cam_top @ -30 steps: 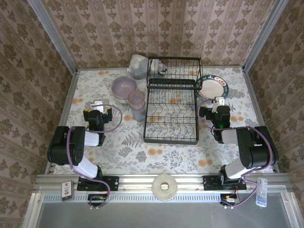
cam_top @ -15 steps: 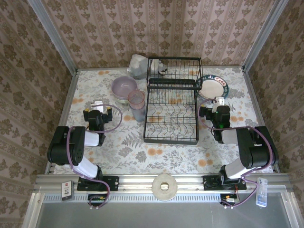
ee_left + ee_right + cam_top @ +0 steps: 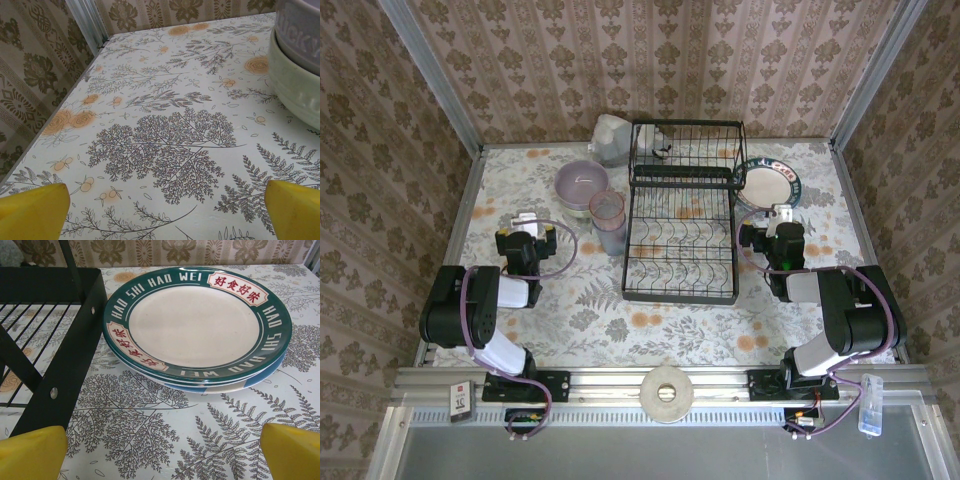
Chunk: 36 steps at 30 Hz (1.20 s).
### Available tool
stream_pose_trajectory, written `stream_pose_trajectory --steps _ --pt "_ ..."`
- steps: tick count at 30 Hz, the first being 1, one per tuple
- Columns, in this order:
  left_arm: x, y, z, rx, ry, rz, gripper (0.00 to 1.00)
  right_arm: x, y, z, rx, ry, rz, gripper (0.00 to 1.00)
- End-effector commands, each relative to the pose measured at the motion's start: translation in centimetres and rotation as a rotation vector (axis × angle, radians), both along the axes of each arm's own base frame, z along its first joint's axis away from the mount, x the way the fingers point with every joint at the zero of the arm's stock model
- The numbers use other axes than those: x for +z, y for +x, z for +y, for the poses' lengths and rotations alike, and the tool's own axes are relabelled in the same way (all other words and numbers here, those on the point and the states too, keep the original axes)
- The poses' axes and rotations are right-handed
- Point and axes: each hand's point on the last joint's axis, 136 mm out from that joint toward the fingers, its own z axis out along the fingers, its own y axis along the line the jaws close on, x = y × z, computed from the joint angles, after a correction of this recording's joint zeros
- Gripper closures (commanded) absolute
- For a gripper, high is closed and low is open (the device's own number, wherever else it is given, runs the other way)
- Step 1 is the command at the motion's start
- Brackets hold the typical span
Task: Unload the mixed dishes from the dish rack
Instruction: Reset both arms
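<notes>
black wire two-tier dish rack (image 3: pixel 682 225) placed centrally, green-rimmed white plate (image 3: pixel 197 325) set just right of it, lavender bowl (image 3: pixel 580 182) nested in pale green bowl (image 3: pixel 295 85) at its left, left gripper (image 3: pixel 526 218) and right gripper (image 3: pixel 781 213) spread wide

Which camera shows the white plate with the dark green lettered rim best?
The right wrist view: the white plate with the dark green lettered rim sits close, lettering readable, stacked on another plate beside the black wire dish rack. The top external view shows it small, right of the rack.
</notes>
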Motion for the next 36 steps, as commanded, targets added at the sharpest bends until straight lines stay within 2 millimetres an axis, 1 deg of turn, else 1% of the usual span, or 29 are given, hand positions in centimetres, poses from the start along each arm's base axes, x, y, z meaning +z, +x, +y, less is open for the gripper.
stream_pose_trajectory --steps 1,19,26,36 --pt "1.36 0.61 0.02 -0.005 -0.001 -0.040 0.00 0.62 0.67 0.08 0.007 0.015 -0.015 0.00" --pt "1.39 0.62 0.04 -0.004 -0.001 -0.041 0.00 0.69 0.71 0.11 0.008 0.016 -0.016 0.00" --pt "1.78 -0.09 -0.19 0.011 0.031 -0.081 0.00 0.65 0.68 0.11 0.008 0.017 -0.015 0.00" --pt "1.31 0.73 0.28 -0.005 -0.020 -0.033 0.00 0.57 0.66 0.13 0.009 0.017 -0.013 0.00"
